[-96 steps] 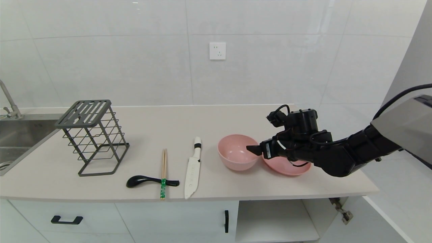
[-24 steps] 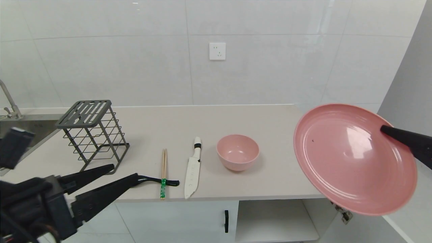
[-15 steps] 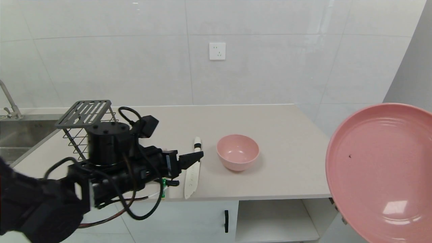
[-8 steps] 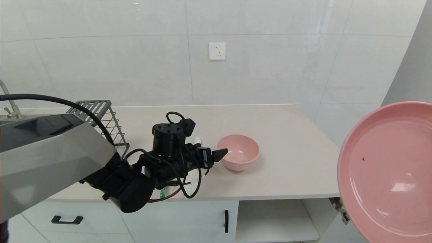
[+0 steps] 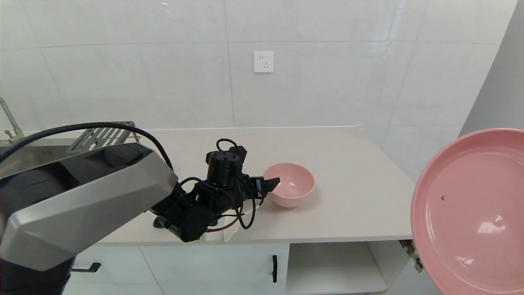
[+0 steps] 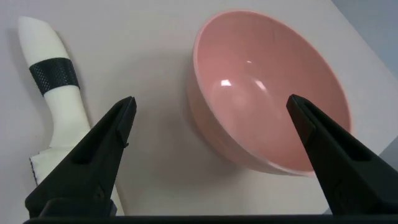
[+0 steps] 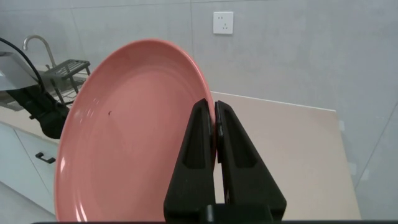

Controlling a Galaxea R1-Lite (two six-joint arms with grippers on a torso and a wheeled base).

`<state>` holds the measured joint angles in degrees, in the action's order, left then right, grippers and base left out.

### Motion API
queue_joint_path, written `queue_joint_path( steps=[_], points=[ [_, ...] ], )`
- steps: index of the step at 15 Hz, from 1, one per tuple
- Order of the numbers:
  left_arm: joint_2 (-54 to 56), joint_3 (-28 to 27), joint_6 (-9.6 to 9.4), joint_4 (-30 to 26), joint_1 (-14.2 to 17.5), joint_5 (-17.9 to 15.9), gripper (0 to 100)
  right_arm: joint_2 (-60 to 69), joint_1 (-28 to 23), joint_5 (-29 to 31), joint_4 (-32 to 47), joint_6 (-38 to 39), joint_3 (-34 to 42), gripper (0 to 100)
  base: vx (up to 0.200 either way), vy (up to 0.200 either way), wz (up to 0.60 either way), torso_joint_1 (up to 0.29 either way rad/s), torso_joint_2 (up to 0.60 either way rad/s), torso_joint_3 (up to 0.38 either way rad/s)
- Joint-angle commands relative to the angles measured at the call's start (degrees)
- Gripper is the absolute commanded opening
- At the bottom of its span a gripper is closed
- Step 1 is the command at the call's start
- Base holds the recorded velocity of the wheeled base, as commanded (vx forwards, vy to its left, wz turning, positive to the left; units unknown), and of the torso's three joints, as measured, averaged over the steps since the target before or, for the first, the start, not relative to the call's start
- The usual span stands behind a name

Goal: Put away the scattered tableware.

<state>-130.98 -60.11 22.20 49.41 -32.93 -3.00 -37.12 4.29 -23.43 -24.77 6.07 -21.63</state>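
Observation:
A pink bowl (image 5: 291, 185) stands upright on the beige counter (image 5: 348, 196). My left gripper (image 5: 272, 183) hovers open at the bowl's left rim. In the left wrist view the left gripper (image 6: 210, 102) has its fingers spread on either side of the pink bowl (image 6: 267, 118), touching nothing. A white knife (image 6: 53, 81) with a black band lies beside it. My right gripper (image 7: 215, 121) is shut on the rim of a pink plate (image 7: 137, 130). It holds the pink plate (image 5: 470, 213) tilted in the air, off the counter's right end.
A grey wire rack (image 5: 102, 133) stands at the counter's left, partly behind my left arm, with a sink tap (image 5: 8, 119) beyond it. The knife's tip (image 5: 228, 234) and a black spoon's bowl (image 5: 157, 223) peek out under the arm. An open cabinet shelf (image 5: 335, 266) lies below the counter.
My left arm has come in from the left and reached rightward up to the bowl, gripper open. The right gripper lifted the plate off the counter earlier and has barely moved in the last second.

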Motion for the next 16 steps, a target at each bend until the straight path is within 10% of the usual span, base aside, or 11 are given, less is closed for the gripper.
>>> queue_joint_path(
  steps=[1, 10, 11, 16],
  points=[
    [-1.12, -1.06, 0.04, -0.01, 0.06, 0.01, 100, 0.47, 0.02, -0.04, -0.01, -0.01, 0.36, 0, 0.000, 0.000, 0.00, 0.000, 0.00, 0.000],
    [-3.58, -4.05, -0.05, -1.77, -0.38, 0.01, 100, 1.26, 0.02, -0.12, -0.01, -1.32, 1.59, 0, 0.000, 0.000, 0.00, 0.000, 0.00, 0.000],
    [-4.20, -5.10, -0.05, -1.86, -0.38, 0.01, 0, 1.35, 0.02, -0.12, -0.01, -1.32, 1.59, 0, 0.000, 0.000, 0.00, 0.000, 0.00, 0.000],
    [-2.44, -5.37, 0.13, 1.04, -0.47, 1.68, 0, 1.88, 0.02, -0.12, 0.07, -1.32, 1.50, 0, 0.000, 0.000, 0.00, 0.000, 0.00, 0.000]
  ],
)
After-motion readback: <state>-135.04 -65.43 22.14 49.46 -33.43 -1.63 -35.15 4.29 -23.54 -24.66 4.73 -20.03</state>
